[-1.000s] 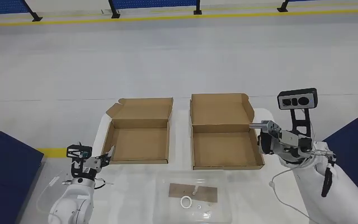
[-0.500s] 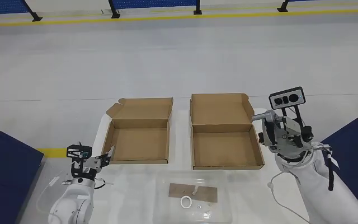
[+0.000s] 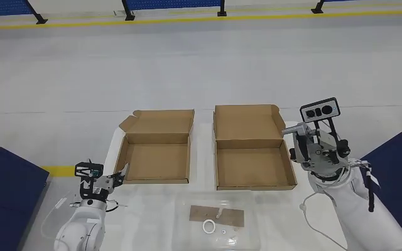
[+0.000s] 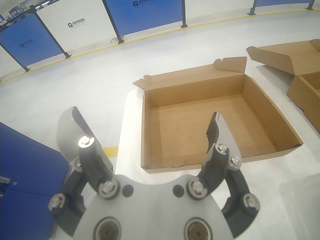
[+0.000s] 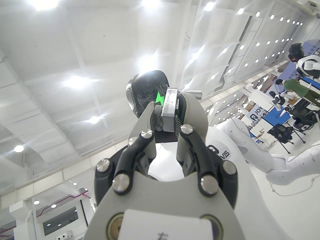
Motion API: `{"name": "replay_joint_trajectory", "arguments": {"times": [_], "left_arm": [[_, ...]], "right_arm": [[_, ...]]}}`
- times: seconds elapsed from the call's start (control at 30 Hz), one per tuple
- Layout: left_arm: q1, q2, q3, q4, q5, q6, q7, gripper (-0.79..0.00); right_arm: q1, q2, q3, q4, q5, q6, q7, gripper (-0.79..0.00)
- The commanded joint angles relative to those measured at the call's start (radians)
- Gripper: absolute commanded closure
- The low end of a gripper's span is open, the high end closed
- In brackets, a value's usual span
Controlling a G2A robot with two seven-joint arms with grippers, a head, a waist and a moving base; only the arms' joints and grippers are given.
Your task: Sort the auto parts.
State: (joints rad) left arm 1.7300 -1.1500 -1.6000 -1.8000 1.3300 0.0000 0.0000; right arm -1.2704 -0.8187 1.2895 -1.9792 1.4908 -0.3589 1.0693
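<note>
Two cardboard boxes [image 3: 157, 161] [image 3: 254, 167] on white table [image 3: 154, 204]; left claw [image 4: 145, 116] spread, right claw [image 5: 168, 104] pinching metal part [image 5: 171, 117]

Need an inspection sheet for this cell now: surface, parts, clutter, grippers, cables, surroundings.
Surface: white table, boxes at the far side, clear tray at the near edge.
Job's things: left cardboard box and right cardboard box open, nothing inside; white ring and small washer in tray.
Clutter: cardboard sheet in tray.
Grippers: left gripper open; right gripper shut on metal part.
Cables: white cable by right arm.
Surroundings: blue partition panels, yellow floor line.
</note>
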Motion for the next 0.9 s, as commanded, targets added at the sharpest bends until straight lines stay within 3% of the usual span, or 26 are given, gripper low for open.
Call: {"name": "replay_joint_trajectory", "arguments": {"times": [0.0, 0.47, 0.87], "left_arm": [[0.000, 0.000, 0.000, 0.000, 0.000, 0.000, 0.000, -0.785], [0.000, 0.000, 0.000, 0.000, 0.000, 0.000, 0.000, -0.785], [0.000, 0.000, 0.000, 0.000, 0.000, 0.000, 0.000, -0.785]], "right_arm": [[0.000, 0.000, 0.000, 0.000, 0.000, 0.000, 0.000, 0.000], [-0.054, -0.024, 0.059, 0.002, 0.026, 0.127, -0.059, 0.000], [-0.067, -0.047, 0.089, 0.003, -0.015, 0.154, -0.070, 0.000]]}}
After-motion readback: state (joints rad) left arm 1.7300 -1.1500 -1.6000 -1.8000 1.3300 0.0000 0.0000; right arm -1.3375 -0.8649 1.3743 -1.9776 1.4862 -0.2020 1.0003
